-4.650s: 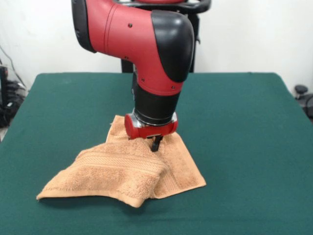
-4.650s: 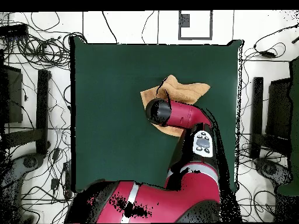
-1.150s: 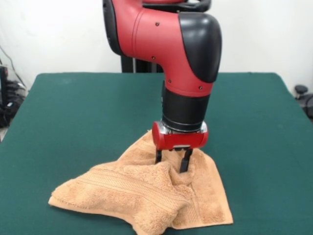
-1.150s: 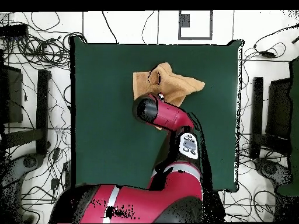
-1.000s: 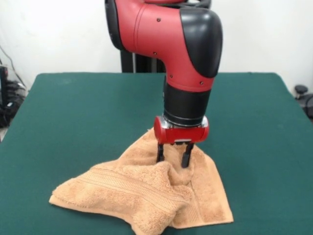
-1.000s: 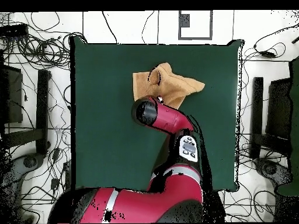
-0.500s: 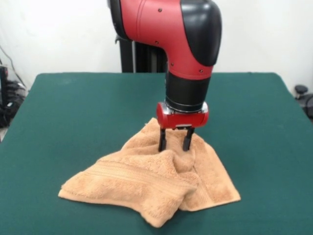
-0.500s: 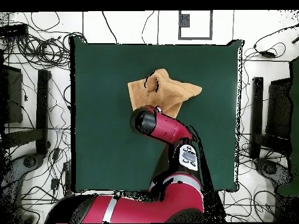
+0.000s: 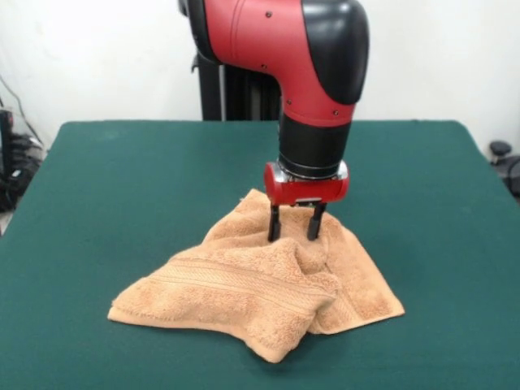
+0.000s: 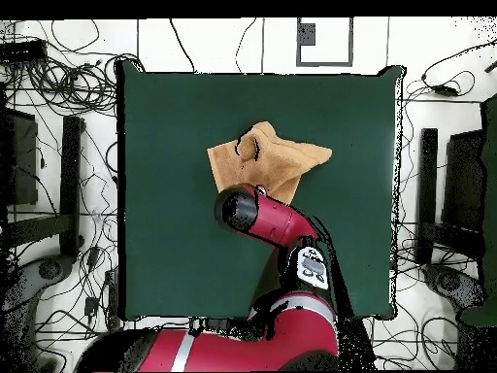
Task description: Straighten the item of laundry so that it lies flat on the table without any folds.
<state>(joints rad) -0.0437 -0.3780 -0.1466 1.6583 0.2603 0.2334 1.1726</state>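
Observation:
The item of laundry is an orange-tan terry towel, crumpled on the green table. A ribbed band runs across a thick fold at its near side. The cloth rises in a hump toward my gripper, whose two black fingers point straight down with a bunch of towel between their spread tips. In the overhead view the towel lies near the table's middle. The red arm covers the towel's lower edge there and hides the gripper.
Green table surface stretches on every side of the towel. Tangled cables and dark stands crowd the floor beyond the table's edges in the overhead view. A white wall backs the front view.
The gripper has risen a little and shifted to the right in the front view, and the towel has slid along with it. The towel's near corners have moved the same way.

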